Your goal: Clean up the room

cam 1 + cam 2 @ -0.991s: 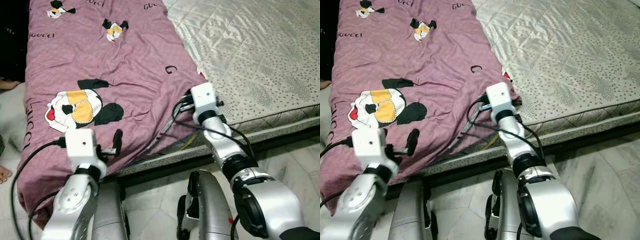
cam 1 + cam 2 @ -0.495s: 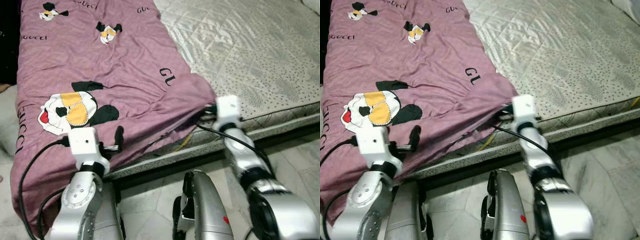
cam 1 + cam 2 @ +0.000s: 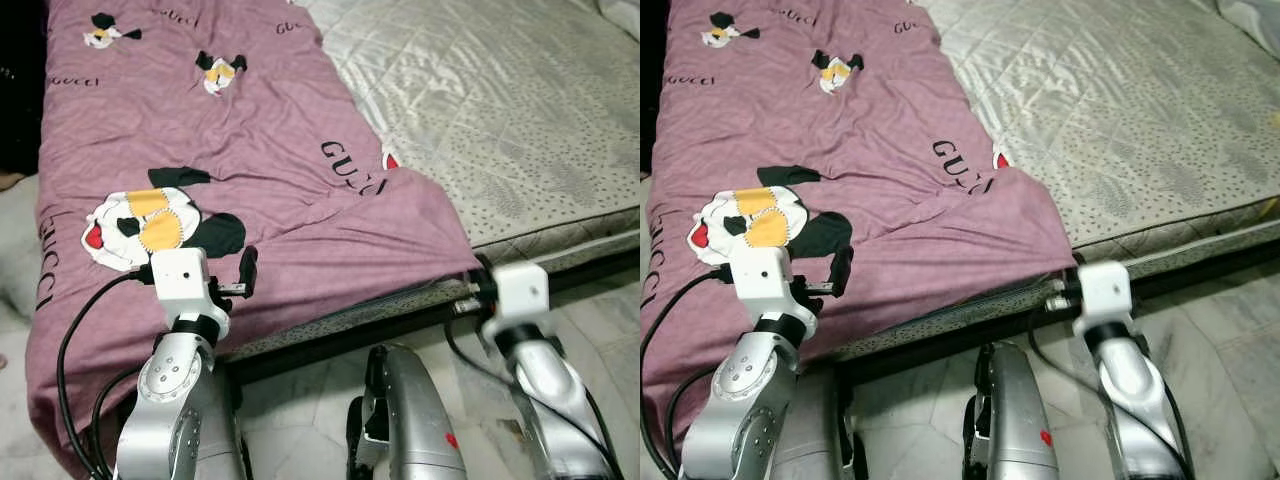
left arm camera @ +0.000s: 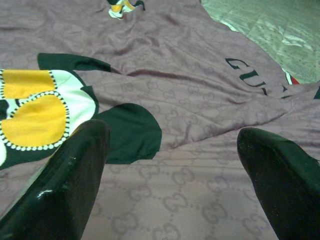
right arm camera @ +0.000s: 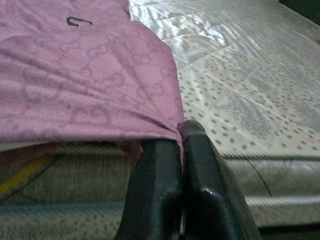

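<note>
The blanket (image 3: 250,170) is a soft mauve-purple thing, thin and a bit rumpled, woven all over with a faint tone-on-tone logo pattern plus black lettering and cartoon mouse heads in black, white, yellow and red. It covers the robot's-left part of the bed, and its near edge hangs down over the side of the mattress (image 3: 520,110).

The right end effector (image 5: 181,145) has its two glossy black fingers pressed tight together on the blanket's near corner, right at the mattress edge, so the cloth runs in a taut fold from there back across the bed. The left end effector (image 4: 172,160) hovers low over the blanket near the big cartoon head, fingers (image 4: 70,175) spread wide with nothing between them.

The bare part of the mattress is pale grey-green, quilted in a diamond stitch on top, with a speckled leaf-like print toward the edge and a piped seam along the side. Under it there's a dark bed frame (image 3: 590,268).

The floor (image 3: 600,310) is light marble-look tile with grey veining. A black cable (image 3: 65,350) loops off the silver left arm.
</note>
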`<state>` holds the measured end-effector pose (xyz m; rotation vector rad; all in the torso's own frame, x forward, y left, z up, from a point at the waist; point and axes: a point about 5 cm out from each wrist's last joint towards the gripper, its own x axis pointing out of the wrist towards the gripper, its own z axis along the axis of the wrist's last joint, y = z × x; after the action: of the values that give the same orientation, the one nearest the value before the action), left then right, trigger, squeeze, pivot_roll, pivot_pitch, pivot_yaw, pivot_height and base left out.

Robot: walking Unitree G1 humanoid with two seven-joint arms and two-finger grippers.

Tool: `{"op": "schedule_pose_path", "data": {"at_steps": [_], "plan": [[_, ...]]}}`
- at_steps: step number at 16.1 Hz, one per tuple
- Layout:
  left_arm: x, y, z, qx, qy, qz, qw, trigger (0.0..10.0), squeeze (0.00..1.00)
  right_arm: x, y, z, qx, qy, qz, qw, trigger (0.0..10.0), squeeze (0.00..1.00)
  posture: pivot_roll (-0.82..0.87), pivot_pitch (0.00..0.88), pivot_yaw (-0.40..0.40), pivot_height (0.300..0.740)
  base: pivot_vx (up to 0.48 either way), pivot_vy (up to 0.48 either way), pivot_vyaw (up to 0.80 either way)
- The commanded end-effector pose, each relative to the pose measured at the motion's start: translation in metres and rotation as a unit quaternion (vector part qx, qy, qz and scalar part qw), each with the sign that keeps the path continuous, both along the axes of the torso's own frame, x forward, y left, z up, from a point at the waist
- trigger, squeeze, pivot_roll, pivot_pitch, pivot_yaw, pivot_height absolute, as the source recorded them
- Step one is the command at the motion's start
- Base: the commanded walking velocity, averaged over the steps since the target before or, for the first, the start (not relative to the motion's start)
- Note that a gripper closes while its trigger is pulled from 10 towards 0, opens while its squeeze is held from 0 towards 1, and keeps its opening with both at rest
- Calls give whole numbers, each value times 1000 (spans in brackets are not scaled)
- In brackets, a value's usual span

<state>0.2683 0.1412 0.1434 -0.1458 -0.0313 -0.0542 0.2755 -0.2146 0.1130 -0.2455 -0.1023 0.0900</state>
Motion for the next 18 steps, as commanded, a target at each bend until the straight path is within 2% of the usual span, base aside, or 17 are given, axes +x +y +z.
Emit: {"op": "schedule_pose_path", "data": {"at_steps": [1,2,4,6,8,9,10,11,13,16,17,18], "plan": [[-2,-2,-5,-2,6,-9,1000,10000,0,-18,-12,-8,-6,29,-19,999,0,0,17,223,-15,551,0,0,0],[-1,-3,-5,-2,6,-10,1000,10000,0,-29,-11,-16,-10,59,-19,998,0,0,14,223,-14,551,0,0,0],[1,-3,-7,-2,5,-12,1000,10000,0,-37,-8,-27,-9,114,-26,993,0,0,14,219,-10,551,0,0,0],[2,-3,-8,1,7,-14,1000,10000,0,-36,-7,-45,-26,193,-19,981,0,0,19,209,-8,551,0,0,0],[3,-1,-9,6,11,-15,1000,10000,0,-32,-10,-46,-34,211,-21,977,0,0,22,203,-7,551,0,0,0],[4,0,-10,8,12,-15,1000,10000,0,-30,-19,-47,-60,230,-45,970,10000,0,20,197,-9,551,0,0,0],[5,0,-11,8,13,-15,1000,10000,0,-32,-26,-50,-65,242,-59,966,10000,0,19,196,-10,551,0,0,0],[5,0,-12,8,14,-14,1000,10000,0,-36,-30,-53,-67,251,-70,963,10000,1000,20,193,-16,551,0,0,0],[5,-5,-8,5,13,-20,1000,10000,0,-56,-39,-64,-65,283,-104,951,10000,1000,19,192,-18,551,0,0,0],[8,-4,-7,4,15,-17,1000,10000,0,-77,-50,-67,-89,287,-157,941,10000,1000,4,188,-22,551,0,0,0],[7,-4,-9,3,18,-17,1000,10000,0,-85,-59,-63,-94,279,-194,936,10000,1000,-7,190,-14,551,0,0,0],[7,-5,-10,3,20,-23,1000,10000,0,-82,-65,-52,-99,245,-213,941,10000,1000,-15,192,-6,551,0,0,0]]}}
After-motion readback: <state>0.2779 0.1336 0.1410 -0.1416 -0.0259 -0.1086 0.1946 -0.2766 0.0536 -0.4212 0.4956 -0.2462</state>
